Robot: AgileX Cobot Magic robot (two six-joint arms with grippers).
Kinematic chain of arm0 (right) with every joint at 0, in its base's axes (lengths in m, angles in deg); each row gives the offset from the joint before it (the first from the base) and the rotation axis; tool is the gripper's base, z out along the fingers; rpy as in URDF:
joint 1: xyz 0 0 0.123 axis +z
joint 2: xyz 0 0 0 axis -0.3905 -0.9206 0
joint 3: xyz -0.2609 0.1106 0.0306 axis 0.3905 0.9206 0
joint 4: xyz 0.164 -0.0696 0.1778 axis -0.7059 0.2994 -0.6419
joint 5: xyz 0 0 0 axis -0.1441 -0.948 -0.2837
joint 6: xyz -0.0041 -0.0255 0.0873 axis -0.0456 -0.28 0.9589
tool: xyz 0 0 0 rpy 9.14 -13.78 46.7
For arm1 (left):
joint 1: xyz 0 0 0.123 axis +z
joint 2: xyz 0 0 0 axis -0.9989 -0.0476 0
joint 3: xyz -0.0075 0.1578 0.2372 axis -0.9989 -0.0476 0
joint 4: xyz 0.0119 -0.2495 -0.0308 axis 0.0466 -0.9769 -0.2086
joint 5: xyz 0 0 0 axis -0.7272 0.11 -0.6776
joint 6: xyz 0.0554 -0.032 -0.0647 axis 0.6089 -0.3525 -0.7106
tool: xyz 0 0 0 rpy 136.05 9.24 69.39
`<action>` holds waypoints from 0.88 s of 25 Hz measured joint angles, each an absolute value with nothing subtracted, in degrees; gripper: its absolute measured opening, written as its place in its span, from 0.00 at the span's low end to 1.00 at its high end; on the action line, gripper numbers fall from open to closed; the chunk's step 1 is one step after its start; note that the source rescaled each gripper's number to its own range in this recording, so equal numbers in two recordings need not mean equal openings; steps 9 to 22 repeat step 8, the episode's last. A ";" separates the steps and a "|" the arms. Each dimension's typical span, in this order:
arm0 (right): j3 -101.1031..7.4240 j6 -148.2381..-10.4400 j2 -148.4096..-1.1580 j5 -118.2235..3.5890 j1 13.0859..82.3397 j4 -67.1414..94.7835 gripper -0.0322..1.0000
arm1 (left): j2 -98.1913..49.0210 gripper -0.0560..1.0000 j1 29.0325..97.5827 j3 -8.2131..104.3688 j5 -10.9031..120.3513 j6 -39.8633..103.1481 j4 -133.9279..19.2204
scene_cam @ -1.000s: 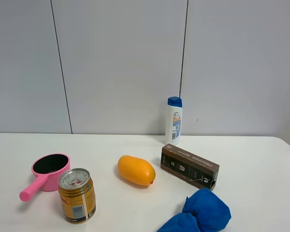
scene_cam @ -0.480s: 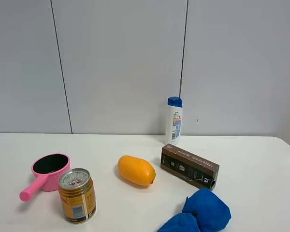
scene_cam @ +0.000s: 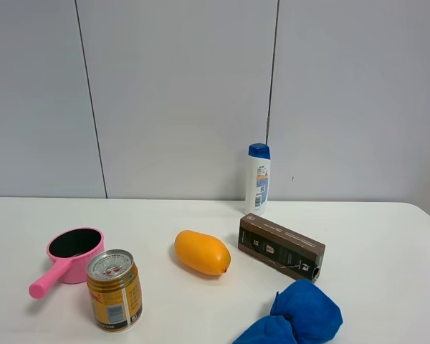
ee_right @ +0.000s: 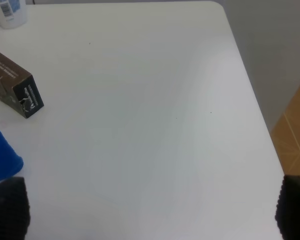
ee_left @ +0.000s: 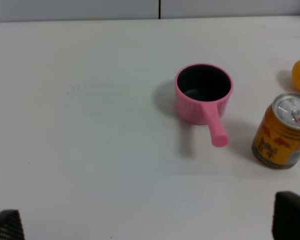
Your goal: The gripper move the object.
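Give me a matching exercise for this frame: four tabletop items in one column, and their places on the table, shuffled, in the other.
Items:
1. mango
2. pink pot
3. shampoo bottle
4. blue cloth

Places (high camera view):
A. upright at the back, near the wall
B. front right, at the picture's lower edge
C. middle, between the gold can and the dark box
D. far left, handle pointing forward-left

Pairs: 1-C, 2-D, 3-A, 4-B
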State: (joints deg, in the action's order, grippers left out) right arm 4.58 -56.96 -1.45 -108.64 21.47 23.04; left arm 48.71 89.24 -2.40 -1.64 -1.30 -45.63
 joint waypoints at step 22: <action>4.58 -56.96 -1.45 -108.64 21.47 23.04 0.99 | 48.71 1.00 89.24 -2.40 -1.64 -1.30 -45.63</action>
